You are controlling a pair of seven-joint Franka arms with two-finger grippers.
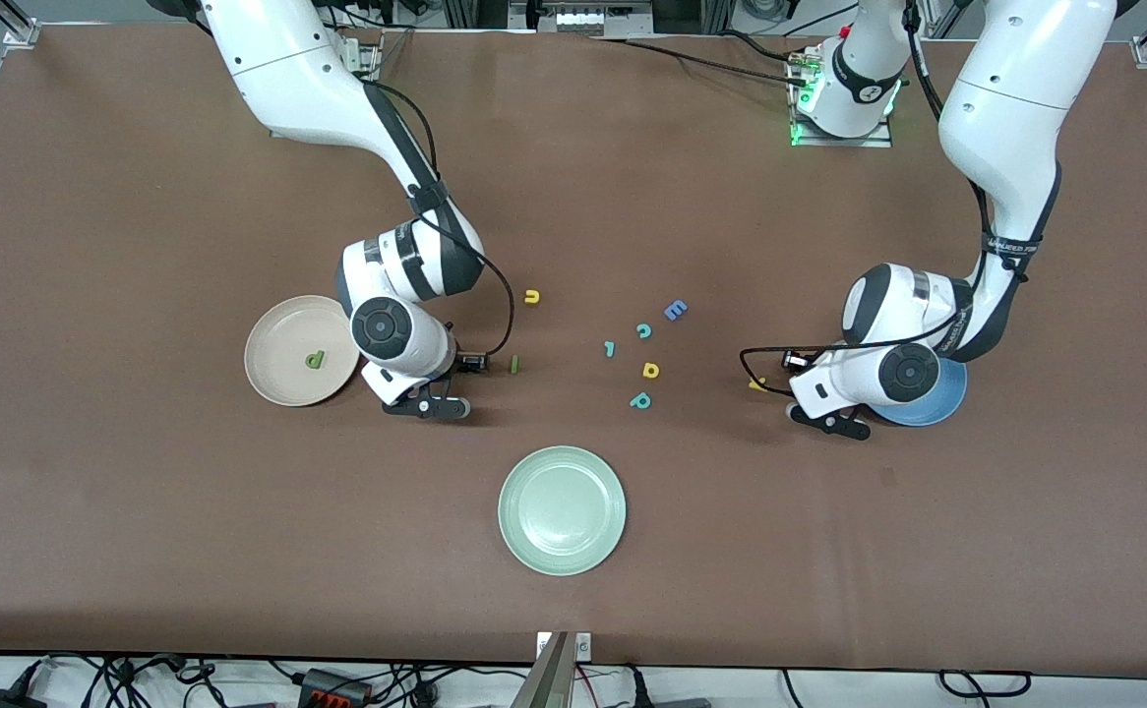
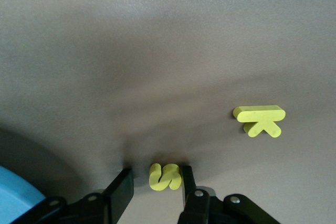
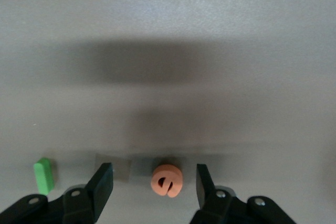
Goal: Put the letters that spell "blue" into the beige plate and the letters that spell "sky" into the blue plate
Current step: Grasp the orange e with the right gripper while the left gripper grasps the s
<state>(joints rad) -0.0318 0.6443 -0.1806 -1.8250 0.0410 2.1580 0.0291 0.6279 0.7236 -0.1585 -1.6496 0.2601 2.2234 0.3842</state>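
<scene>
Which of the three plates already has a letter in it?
The beige plate, at the right arm's end of the table: a green letter lies in it. The pale green plate holds nothing; the blue plate is mostly hidden.

Matt foam letters (image 2: 165,177) lie on a matt brown table (image 1: 141,541).

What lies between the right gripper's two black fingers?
In the right wrist view, the small orange foam letter e lies on the brown table between the right gripper's open fingers, untouched by either.
</scene>
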